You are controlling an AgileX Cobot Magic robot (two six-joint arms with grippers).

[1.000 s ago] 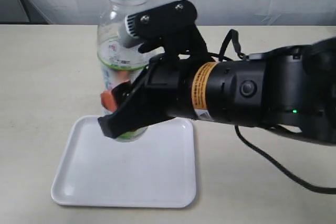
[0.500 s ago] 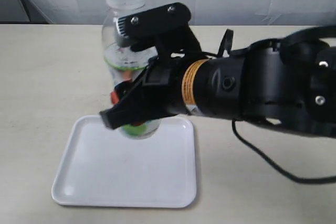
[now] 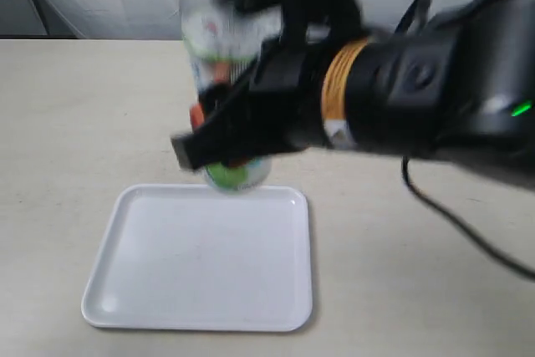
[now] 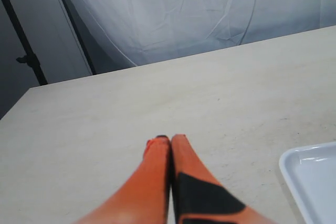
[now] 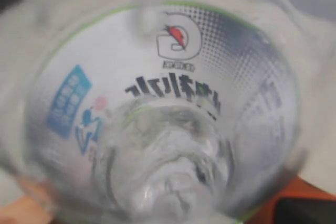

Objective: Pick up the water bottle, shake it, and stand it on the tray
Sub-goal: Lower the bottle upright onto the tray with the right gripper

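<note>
One step remains: right gripper [image 3: 216, 89] clenches the small clear plastic water bottle [image 3: 234, 175], probably mid-shake, with the flat white tray [image 3: 201, 265] waiting below it.

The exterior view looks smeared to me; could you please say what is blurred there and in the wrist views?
Exterior view: the right gripper and the water bottle are motion-blurred, while the tray and table are sharp. Left wrist view: crisp table, the shut left gripper slightly soft. Right wrist view: the water bottle fills the frame, out of focus.
</note>
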